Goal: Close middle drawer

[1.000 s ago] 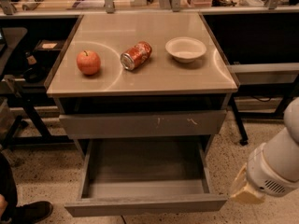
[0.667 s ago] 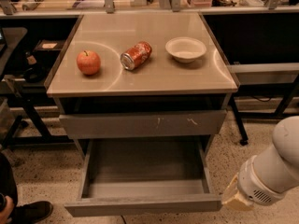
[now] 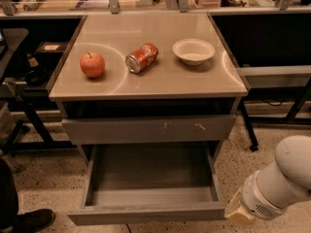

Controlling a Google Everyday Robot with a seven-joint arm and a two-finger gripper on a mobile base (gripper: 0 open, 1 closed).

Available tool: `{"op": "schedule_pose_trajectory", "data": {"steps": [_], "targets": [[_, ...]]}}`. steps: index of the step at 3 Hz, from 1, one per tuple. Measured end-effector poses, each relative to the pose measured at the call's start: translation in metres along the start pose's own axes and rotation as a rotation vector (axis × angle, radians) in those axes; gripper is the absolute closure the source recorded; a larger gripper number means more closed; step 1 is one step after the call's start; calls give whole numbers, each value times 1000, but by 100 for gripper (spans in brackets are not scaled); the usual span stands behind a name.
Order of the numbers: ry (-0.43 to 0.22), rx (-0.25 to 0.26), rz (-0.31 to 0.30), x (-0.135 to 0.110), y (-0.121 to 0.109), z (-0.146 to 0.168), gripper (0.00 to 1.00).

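The middle drawer (image 3: 150,176) is pulled far out of the grey cabinet, its grey box interior bare and its plain front (image 3: 146,213) near the bottom edge of the view. Above it sits the shut grey drawer front with white scratch marks (image 3: 146,128). My white arm (image 3: 284,178) comes in from the lower right. The gripper (image 3: 237,210) shows only as a yellowish end, right beside the right end of the open drawer's front; I cannot tell whether it touches.
On the cabinet top (image 3: 146,81) lie a red apple (image 3: 92,64), a tipped red can (image 3: 142,58) and a white bowl (image 3: 193,51). Dark desks with metal legs stand left (image 3: 29,96) and right (image 3: 272,72). A person's shoe (image 3: 31,220) is at the lower left.
My arm has moved left and lower, bringing the gripper end closer to the right end of the open drawer's front. The drawer has not visibly moved.
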State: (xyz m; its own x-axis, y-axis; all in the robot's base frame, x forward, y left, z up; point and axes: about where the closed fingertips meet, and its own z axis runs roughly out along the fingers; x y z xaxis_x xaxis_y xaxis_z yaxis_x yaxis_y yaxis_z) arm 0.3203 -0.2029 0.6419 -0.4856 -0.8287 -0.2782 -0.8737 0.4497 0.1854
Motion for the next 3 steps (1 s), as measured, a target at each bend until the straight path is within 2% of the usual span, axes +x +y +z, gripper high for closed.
{"op": "schedule_pose_trajectory", "data": {"steps": [1, 3], "targets": [[-12, -17, 22, 8, 1, 16, 100], [-98, -47, 110, 40, -18, 89, 100]]}}
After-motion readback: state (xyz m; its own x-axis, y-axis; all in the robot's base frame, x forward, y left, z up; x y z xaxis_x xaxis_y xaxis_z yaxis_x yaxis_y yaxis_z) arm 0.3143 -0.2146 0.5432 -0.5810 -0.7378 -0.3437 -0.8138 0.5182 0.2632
